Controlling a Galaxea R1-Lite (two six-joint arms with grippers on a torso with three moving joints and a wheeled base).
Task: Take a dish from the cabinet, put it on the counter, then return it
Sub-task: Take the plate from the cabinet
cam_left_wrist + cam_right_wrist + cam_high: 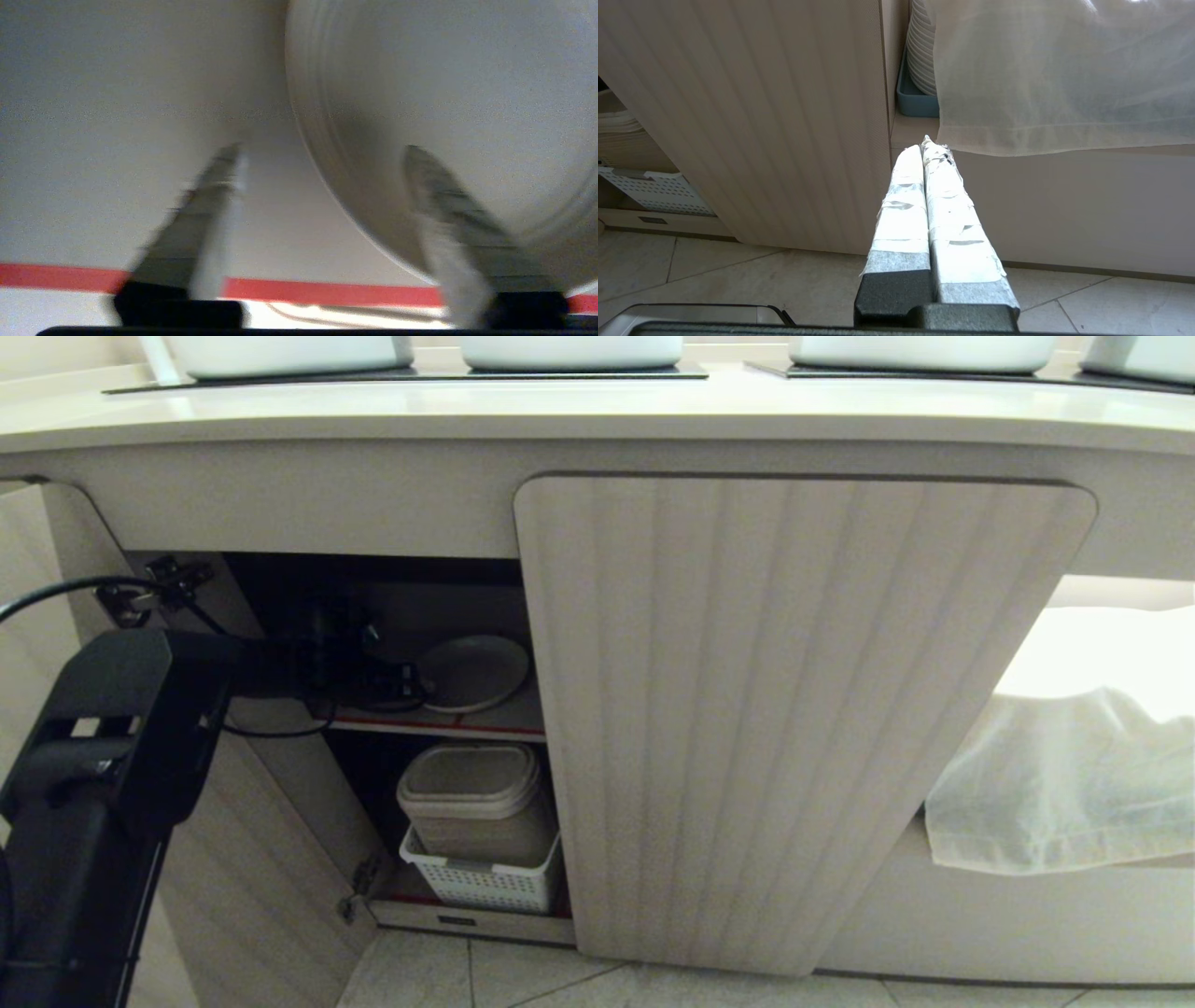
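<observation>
The cream dish lies flat on the cabinet's upper, red-edged shelf, seen through the open left bay. My left arm reaches into that bay and the left gripper is at the dish's left edge. In the left wrist view the left gripper is open. One finger lies over the dish, the other stands over the bare shelf, and the rim runs between them. The right gripper is shut on nothing, low in front of the panel just right of the closed fluted door. The counter runs above.
Below the shelf a beige lidded container sits in a white basket. The left door hangs open beside my arm. The middle door is closed. A white cloth drapes at the right, with stacked plates behind it.
</observation>
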